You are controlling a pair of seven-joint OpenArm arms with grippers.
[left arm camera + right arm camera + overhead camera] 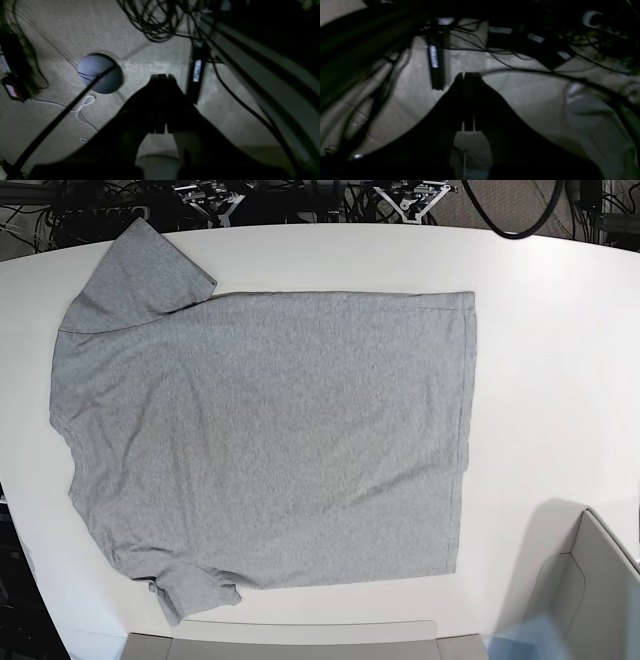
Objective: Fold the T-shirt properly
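1. White table (540, 330) holds the T-shirt (270, 440), spread flat, plain grey side up, no lettering showing.
2. Near edge: grey bins (590, 600) at bottom and bottom right, cut off by the frame.
3. Shirt hem faces right, sleeves at left; the near sleeve almost reaches the near table edge, the far sleeve lies near the far edge.
4. Bare table right of the hem; no arm over the table in base view.
5. Left gripper (162, 76): jaws pressed together, holding nothing, over carpet (62, 30) with cables (155, 27); dim, blurred.
6. Right gripper (468, 74): jaws pressed together, nothing held, over the floor; a pale cloth-like shape at right, too dark to identify.
7. Far table edge: dark rig hardware, cut off.
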